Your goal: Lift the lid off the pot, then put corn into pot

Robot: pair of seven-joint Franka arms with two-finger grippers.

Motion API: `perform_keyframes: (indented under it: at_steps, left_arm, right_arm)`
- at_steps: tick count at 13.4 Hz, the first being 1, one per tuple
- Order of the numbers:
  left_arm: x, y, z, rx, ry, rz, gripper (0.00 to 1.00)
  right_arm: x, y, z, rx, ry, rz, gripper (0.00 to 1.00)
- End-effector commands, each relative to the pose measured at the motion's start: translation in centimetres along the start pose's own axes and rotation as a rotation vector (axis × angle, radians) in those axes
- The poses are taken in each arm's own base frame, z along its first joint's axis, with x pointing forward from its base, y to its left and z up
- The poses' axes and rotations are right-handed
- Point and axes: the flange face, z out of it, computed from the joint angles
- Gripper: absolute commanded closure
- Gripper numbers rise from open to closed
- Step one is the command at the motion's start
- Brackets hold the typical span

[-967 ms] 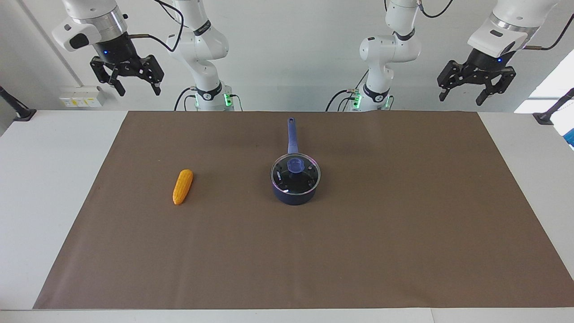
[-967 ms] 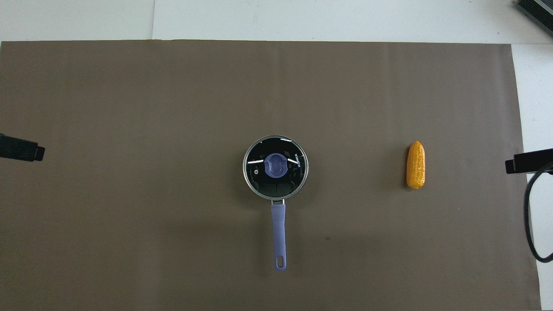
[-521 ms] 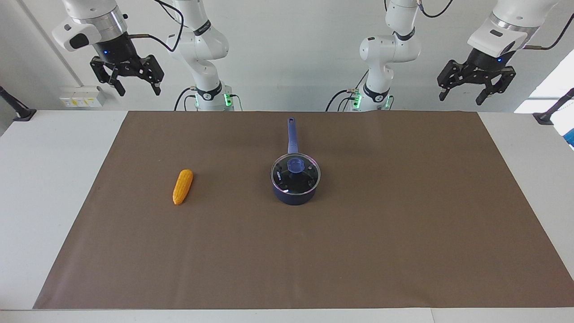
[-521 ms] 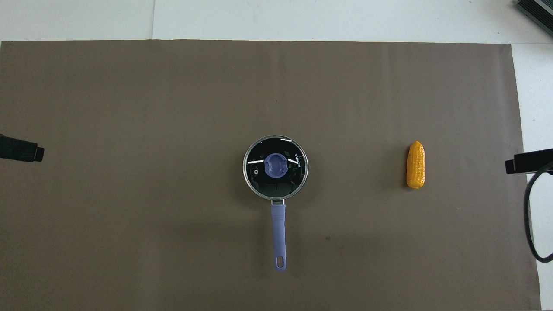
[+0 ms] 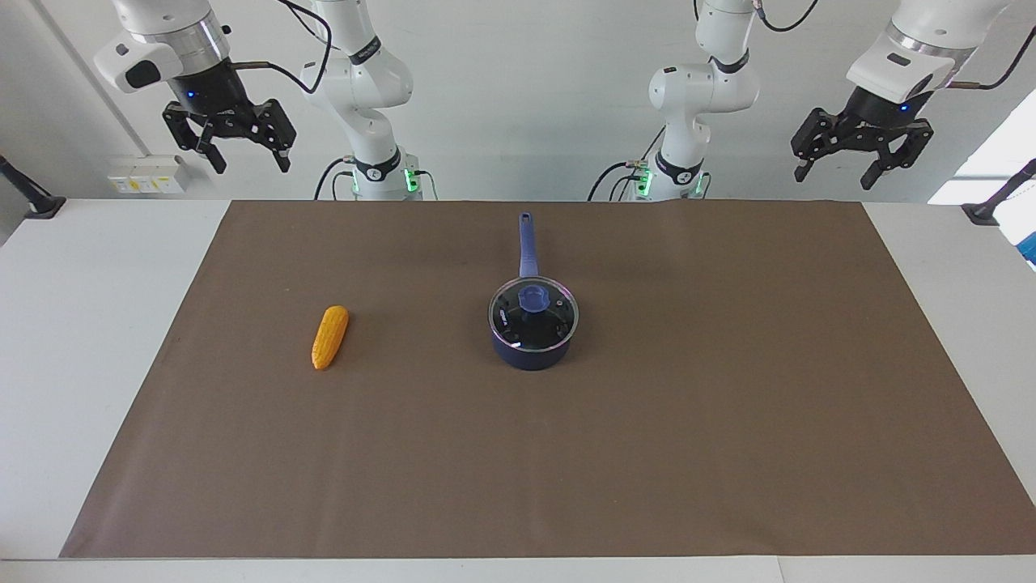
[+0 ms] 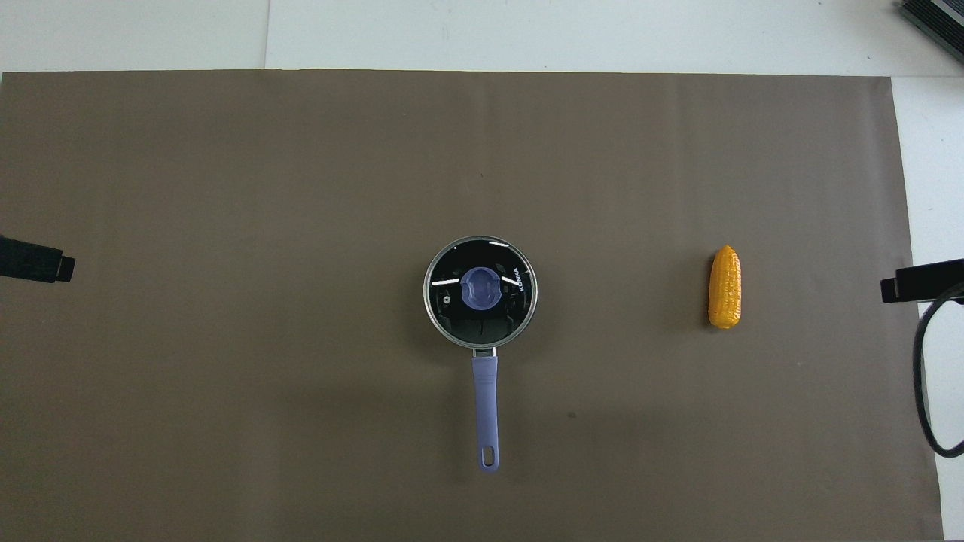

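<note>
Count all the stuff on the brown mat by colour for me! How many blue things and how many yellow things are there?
Blue: 2, the small dark navy saucepan with a long handle and the round clear glass lid with a blue knob sitting on it.
Yellow: 1, the bumpy yellow-orange corn cob toward the right arm's end.
Total: 3

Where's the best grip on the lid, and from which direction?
Probably the blue knob at the centre of the lid, taken from straight above. The lid lies flat on the pot, its thin rim flush with the pot's edge, so only the knob stands up to pinch. Both the left gripper and right gripper hang open, high up.
</note>
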Motion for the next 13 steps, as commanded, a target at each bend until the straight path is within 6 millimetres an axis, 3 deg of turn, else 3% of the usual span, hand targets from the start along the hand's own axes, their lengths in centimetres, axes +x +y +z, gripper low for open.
perform_keyframes:
  at_steps: [1, 8, 13]
  left_arm:
    - [-0.6, 0.6, -0.3, 0.008, -0.009, 0.01, 0.0]
    - [0.3, 0.8, -0.7, 0.015, 0.058, 0.025, 0.0]
    - [0.9, 3.4, -0.7, 0.012, 0.08, 0.066, 0.0]
  right_arm:
    - [-0.4, 0.0, 0.0, 0.011, -0.007, 0.011, 0.0]
    - [-0.4, 0.0, 0.0, 0.011, -0.007, 0.011, 0.0]
    - [-0.4, 0.0, 0.0, 0.011, -0.007, 0.011, 0.0]
